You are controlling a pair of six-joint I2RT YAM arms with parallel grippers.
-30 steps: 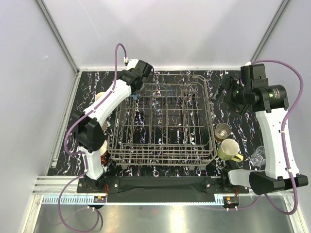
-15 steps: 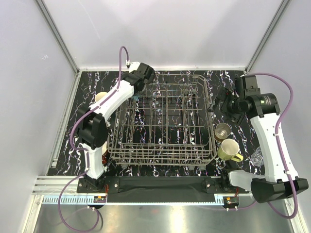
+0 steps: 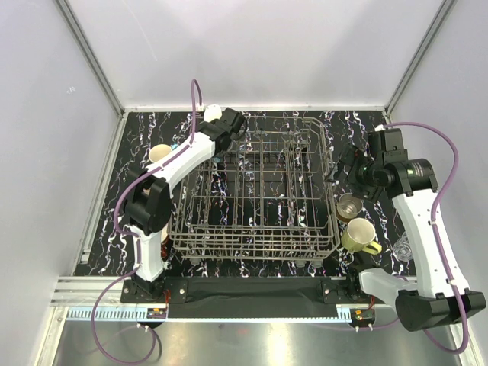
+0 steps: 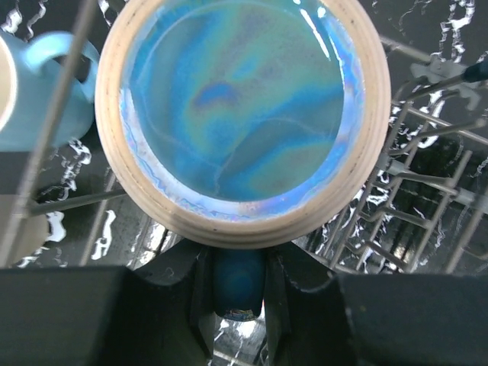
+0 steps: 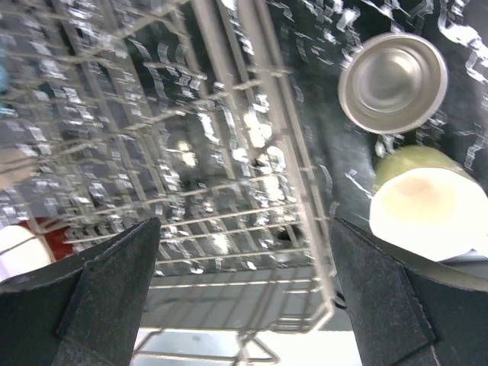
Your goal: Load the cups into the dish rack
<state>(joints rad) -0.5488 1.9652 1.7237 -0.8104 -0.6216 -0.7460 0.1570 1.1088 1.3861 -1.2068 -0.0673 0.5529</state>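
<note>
cups sit mostly outside the dish rack [image 3: 229, 242] when i look from above. a steel tumbler [image 3: 350, 204], a yellow-green mug [image 3: 358, 235] and a clear glass [image 3: 404, 245] stand on the black marbled table [image 3: 145, 133] to its right. a pale cup [image 3: 159, 152] is to its left and a red cup [image 3: 162, 248] is by the left arm's base. the left pincer [image 3: 219, 146] hangs over the rack's far left corner. the right pincer [image 3: 340, 163] hovers at the rack's right wall, near the tumbler.

on the left wrist camera, the pincer is clamped narrow on the blue handle of a round mug [image 4: 242, 114]. its rim is cream and its glossy blue glaze shimmers like oil. grey rack wires run beneath it. past one wire on the left is a light blue mug [image 4: 53, 99], possibly the pale cup. my worry is that a handle-only grip lets a slick glazed mug swivel. the wide rim could then catch a wire or a tine on the way down and tip.

on the right wrist camera, the dark fingers [image 5: 99, 290] are spread wide with nothing between them, over the blurred rack edge. the tumbler is smooth, thin-walled metal and the yellow-green mug is just beside it. a skewed approach could knock one into the other, or hook a finger on the rack wire.
</note>
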